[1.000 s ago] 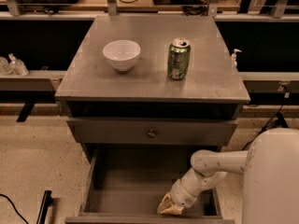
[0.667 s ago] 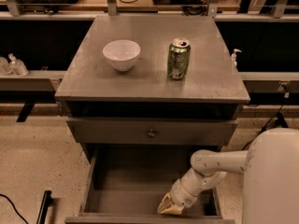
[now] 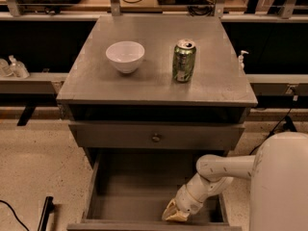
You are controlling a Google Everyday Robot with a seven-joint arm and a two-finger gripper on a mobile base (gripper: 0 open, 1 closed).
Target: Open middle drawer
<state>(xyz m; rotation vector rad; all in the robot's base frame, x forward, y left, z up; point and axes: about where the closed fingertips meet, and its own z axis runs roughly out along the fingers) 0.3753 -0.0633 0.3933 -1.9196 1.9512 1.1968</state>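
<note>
middle drawer (image 3: pixel 130 194): pulled out, below shut top drawer (image 3: pixel 115 136) with round knob (image 3: pixel 155 138) | end effector (image 3: pixel 175 214): low inside middle drawer, front right, near its front panel; spread or pressed together: cannot tell | desk (image 3: pixel 86 83): white bowl (image 3: pixel 125 56) left, green can (image 3: pixel 184 60) right, apart

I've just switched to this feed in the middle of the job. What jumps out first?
The middle drawer stands pulled far out, showing its grey tray, and the gripper sits low inside it near the front right. Above it is a knobbed drawer front. On the cabinet top a white bowl sits to the left of a green can.
</note>
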